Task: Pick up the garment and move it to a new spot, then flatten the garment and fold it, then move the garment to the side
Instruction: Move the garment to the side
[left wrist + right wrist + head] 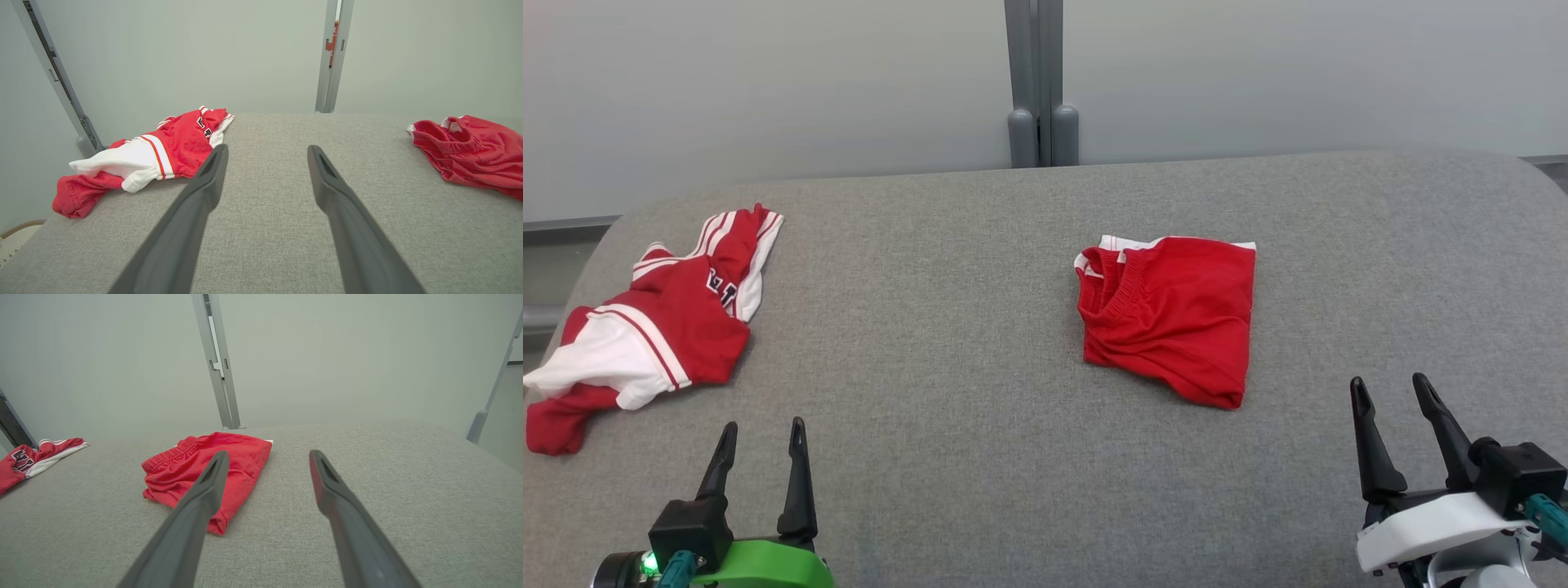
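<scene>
My left gripper [764, 425] and right gripper [1387, 380] are spread and empty over the near grey fabric-covered counter [947, 327], with the folded red mesh shorts [1176, 314] lying centre-right and the crumpled red-and-white jersey [662, 327] at the left edge.

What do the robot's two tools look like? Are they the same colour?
Not quite. The left tool sits on a bright green wrist with a small green light; the right tool sits on a white one. Both have two long, dark, pointed fingers, a black block and a teal plug.
</scene>
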### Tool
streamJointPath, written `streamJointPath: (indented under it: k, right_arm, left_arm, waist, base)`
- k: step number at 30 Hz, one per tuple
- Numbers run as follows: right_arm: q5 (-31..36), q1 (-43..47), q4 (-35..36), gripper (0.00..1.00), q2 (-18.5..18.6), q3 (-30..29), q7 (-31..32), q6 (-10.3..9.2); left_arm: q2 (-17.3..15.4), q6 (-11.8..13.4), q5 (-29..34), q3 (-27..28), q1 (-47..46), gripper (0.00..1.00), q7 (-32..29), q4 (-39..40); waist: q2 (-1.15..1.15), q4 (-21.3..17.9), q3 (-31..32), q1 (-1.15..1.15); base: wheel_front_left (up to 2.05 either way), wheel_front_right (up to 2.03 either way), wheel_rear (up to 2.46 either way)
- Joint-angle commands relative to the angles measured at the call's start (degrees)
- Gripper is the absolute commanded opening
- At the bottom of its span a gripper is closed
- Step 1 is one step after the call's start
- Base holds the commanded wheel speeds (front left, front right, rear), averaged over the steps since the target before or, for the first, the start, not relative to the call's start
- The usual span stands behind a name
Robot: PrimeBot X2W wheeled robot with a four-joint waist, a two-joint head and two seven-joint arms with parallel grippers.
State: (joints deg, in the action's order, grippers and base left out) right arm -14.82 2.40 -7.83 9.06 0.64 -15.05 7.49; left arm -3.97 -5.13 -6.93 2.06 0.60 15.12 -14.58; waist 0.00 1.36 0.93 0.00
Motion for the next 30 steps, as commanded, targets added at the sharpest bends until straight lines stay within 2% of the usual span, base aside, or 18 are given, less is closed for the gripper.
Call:
streamJointPath:
  k: [1, 15, 22, 30]
  right_arm:
    - [0.49, 0.31, -0.35, 1.0, -0.04, 0.0, -0.17, 0.0]
    - [0.95, -2.51, -2.25, 1.0, -0.25, 1.19, -0.18, 0.0]
    - [2.35, -12.13, -7.06, 1.0, 1.25, 3.75, 0.52, 0.0]
    - [2.91, -25.32, -16.93, 1.0, 4.51, 5.91, 2.16, -0.01]
  left_arm:
    - [0.04, -0.32, 0.2, 0.34, 0.8, 1.0, 0.03, 0.04]
    - [0.28, -0.24, 0.39, 0.65, 0.79, 1.0, 0.03, 0.16]
    - [0.49, -0.35, 0.58, -0.81, -1.43, 1.0, 0.03, 0.23]
    - [0.79, -0.64, 0.22, -3.11, -4.49, 1.0, 0.03, -0.38]
  waist:
    - [0.0, -0.01, -0.04, 0.0]
    - [0.0, -0.23, -0.66, 0.0]
    - [0.0, 0.89, -2.87, 0.0]
    - [0.0, 4.3, -7.3, 0.0]
  base:
    - [0.0, 0.0, 0.0]
    - [0.0, 0.0, 0.0]
    - [0.0, 0.0, 0.0]
    - [0.0, 0.0, 0.0]
